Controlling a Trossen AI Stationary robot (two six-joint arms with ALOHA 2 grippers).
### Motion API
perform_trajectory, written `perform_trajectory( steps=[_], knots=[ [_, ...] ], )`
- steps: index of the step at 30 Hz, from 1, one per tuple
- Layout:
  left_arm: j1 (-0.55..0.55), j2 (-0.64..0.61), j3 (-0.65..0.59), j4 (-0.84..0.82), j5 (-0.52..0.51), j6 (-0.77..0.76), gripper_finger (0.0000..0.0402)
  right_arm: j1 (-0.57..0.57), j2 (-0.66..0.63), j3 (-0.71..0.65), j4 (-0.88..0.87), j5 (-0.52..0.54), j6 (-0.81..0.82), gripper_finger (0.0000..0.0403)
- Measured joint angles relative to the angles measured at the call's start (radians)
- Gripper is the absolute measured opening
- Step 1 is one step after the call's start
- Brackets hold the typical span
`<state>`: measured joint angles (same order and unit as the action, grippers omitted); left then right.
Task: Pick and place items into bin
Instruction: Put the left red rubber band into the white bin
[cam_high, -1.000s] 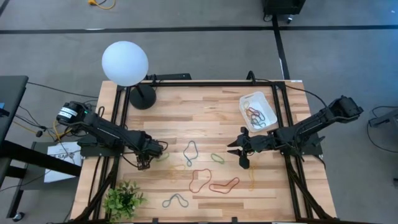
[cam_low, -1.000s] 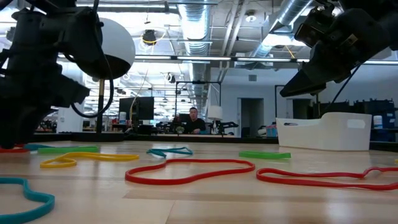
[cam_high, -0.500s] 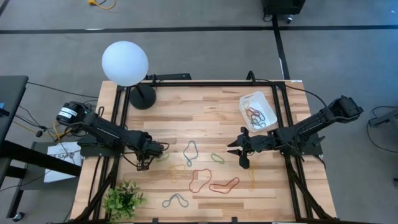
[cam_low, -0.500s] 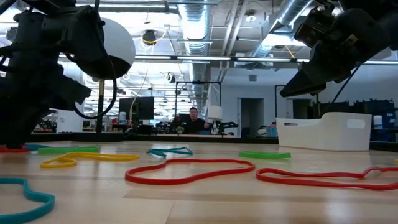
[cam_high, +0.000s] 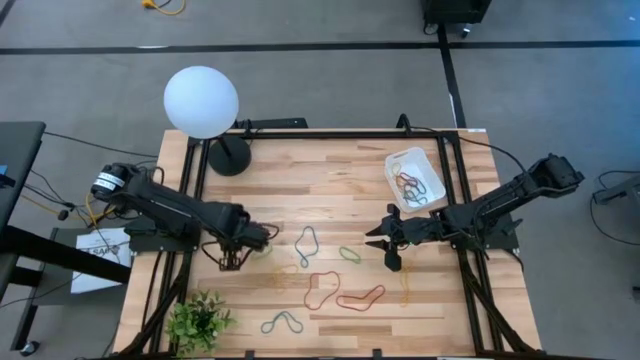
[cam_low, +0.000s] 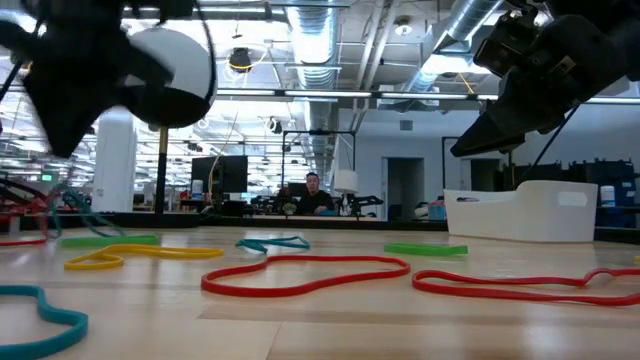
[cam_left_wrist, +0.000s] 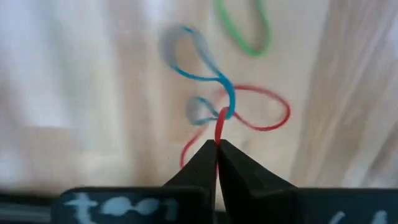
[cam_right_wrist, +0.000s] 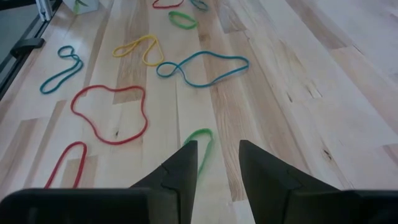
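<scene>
Left wrist view shows the left gripper (cam_left_wrist: 216, 149) now pinched shut on a red band (cam_left_wrist: 255, 115) and a blue band (cam_left_wrist: 205, 65), lifting them off the table's left side, ready for the bin (cam_high: 415, 178) at far right, while the right gripper (cam_high: 385, 243) waits open mid-table.

Left gripper (cam_left_wrist: 216, 144) pinched shut — right gripper (cam_right_wrist: 216, 163) apparently parted, hovering.

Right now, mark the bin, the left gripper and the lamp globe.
bin (cam_high: 392, 166), high view, bare floor near its top-left corner.
left gripper (cam_left_wrist: 217, 144), left wrist view, shut fingertips pinching a red band.
lamp globe (cam_high: 201, 101), high view, globe's centre.
</scene>
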<state>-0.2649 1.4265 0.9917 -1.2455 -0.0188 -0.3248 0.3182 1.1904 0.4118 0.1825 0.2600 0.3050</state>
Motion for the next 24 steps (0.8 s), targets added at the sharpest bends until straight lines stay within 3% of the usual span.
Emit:
perform_trajectory(
  steps=[6,13,19,24],
  knots=[
    [0.000,-0.001,0.241,-0.246,-0.215,0.003,0.0000,0.000,0.000,0.000,0.000,0.000,0.000,0.0111],
    [0.000,-0.003,0.388,-0.262,-0.409,-0.002,0.0000,0.000,0.000,0.000,0.002,0.003,0.000,0.0111],
    [0.000,-0.002,0.351,-0.129,-0.412,0.077,0.0000,-0.028,0.000,0.000,0.077,0.047,-0.071,0.0111],
    [0.001,-0.001,0.340,-0.006,-0.413,0.152,0.0000,-0.076,0.028,0.000,0.359,0.111,-0.201,0.0111]
  ],
)
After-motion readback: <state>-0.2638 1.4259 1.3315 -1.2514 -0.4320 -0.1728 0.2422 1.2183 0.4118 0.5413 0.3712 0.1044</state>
